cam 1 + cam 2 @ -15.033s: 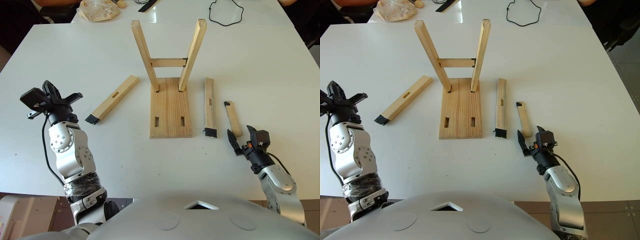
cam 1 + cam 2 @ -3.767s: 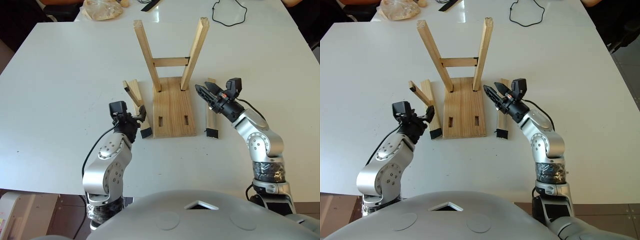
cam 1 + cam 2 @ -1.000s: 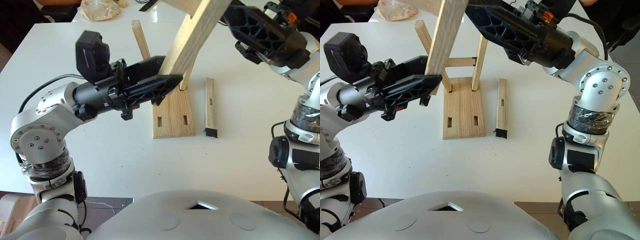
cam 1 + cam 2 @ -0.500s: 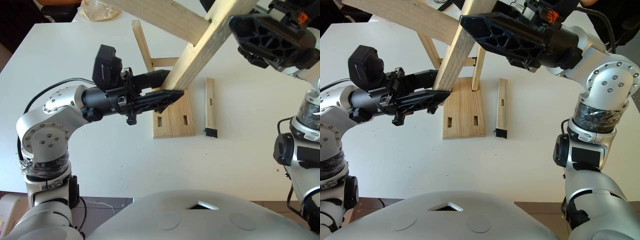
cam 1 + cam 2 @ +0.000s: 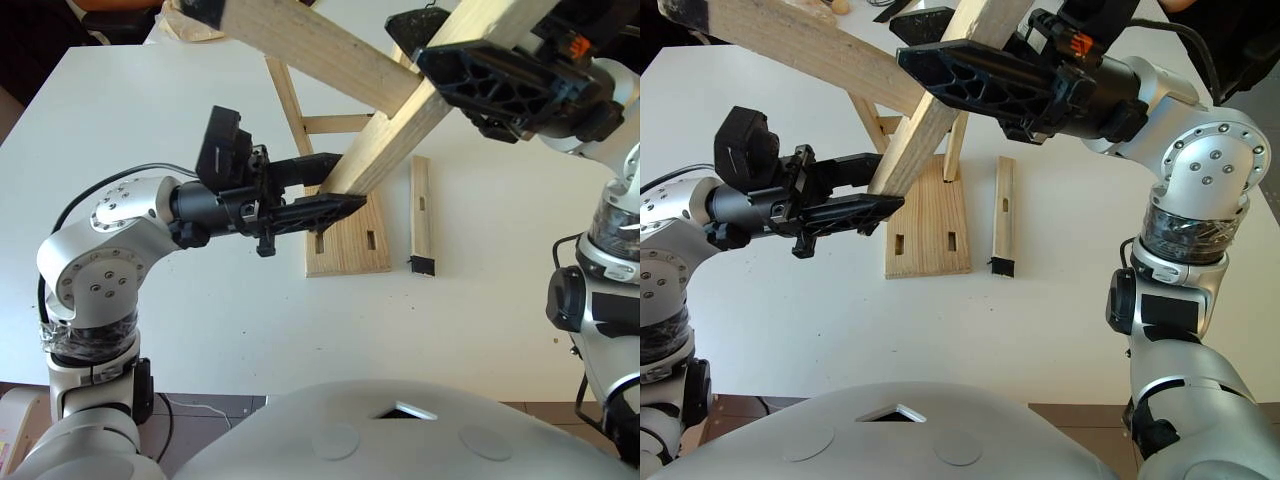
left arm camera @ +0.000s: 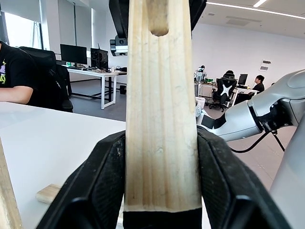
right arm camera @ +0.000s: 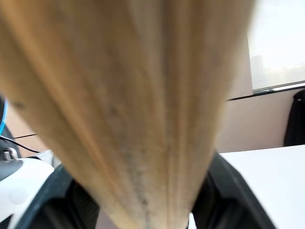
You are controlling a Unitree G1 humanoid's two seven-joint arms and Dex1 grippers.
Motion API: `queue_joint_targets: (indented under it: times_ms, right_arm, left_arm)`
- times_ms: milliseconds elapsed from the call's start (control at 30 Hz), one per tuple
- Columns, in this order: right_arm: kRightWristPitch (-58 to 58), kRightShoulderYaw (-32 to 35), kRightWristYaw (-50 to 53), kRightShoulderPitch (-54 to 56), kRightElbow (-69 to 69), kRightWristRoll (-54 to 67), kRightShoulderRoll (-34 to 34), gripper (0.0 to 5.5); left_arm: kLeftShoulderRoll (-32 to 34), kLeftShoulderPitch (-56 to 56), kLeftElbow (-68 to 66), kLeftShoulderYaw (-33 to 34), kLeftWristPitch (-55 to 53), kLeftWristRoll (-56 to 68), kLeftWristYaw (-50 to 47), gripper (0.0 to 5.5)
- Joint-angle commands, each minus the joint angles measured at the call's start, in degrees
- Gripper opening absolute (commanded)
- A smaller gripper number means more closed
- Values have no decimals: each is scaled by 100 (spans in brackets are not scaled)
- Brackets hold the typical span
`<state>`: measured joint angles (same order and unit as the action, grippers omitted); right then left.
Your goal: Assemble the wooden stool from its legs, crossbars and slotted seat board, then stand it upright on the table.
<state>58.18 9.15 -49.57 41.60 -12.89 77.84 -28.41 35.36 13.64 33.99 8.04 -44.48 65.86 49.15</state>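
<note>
The slotted seat board [image 5: 345, 250] lies flat on the white table, with two legs [image 5: 288, 105] and a crossbar [image 5: 335, 124] standing up from its far slots. My left gripper [image 5: 345, 182] hovers above the board, shut on the black-tipped end of a third leg [image 6: 161, 119] that slants up to the right. My right gripper [image 5: 405, 40] is raised higher, closing on the same leg. A wooden bar [image 5: 300, 45] with a black end runs up to the left and meets the held leg near its slot. A loose leg [image 5: 420, 210] lies right of the board.
The white table [image 5: 150, 120] has open surface left of and in front of the board. A crumpled bag [image 5: 172, 15] sits at the far edge. The held leg and its crossbar join high above the standing legs.
Since 15 s ago both grippers have lifted wood off the table. Over the last second the right gripper moved down and left onto the held leg, and the left gripper shifted slightly right.
</note>
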Motion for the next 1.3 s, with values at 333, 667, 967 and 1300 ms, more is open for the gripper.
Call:
queue_joint_targets:
  times_ms: [333,667,967,1300]
  right_arm:
    - [-176,64,-26,-13,-138,-311,-146,209]
    - [-2018,-956,-608,-1032,73,-3179,-627,204]
    - [-2883,-1364,-1466,-1807,184,-4101,-807,204]
    - [-2804,-1145,-1875,-2339,39,-3873,-970,204]
  left_arm:
    - [106,-38,-235,-93,218,-365,-175,204]
    - [-14,-462,-1317,-14,797,-1536,-654,305]
    - [-2122,-419,-2473,1170,1596,-2432,-4377,305]
    - [-2377,194,-3328,1695,1666,-2685,-5440,305]
